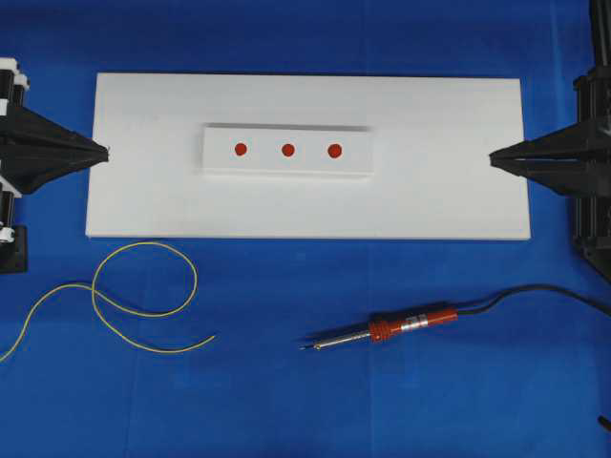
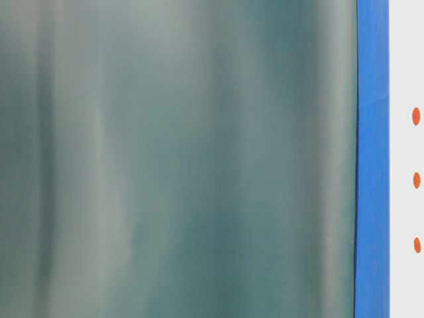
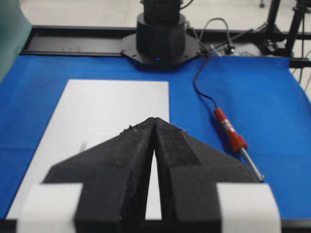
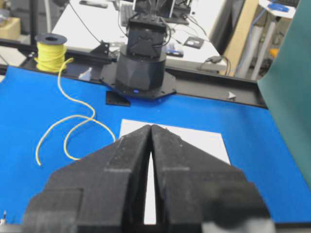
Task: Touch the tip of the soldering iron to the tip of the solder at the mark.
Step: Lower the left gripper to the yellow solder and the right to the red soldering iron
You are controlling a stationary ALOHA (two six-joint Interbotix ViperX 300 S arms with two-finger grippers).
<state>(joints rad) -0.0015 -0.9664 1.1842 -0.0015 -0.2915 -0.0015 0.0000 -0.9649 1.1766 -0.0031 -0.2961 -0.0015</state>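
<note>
Slim silver-shafted soldering iron (image 1: 382, 331) — looping yellow solder (image 1: 143, 296)

Solder (image 1: 143, 296) left, soldering iron (image 1: 382, 331) right

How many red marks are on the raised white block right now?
3, in one row along the raised white block: left red mark, middle red mark, right red mark. None looks hidden.

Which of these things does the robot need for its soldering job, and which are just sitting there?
Needed for the job:
- soldering iron
- solder
- red marks on the small white block
- left gripper and right gripper, both with jaws shut

Just there:
- white board
- blue table cover
- yellow spool
</note>
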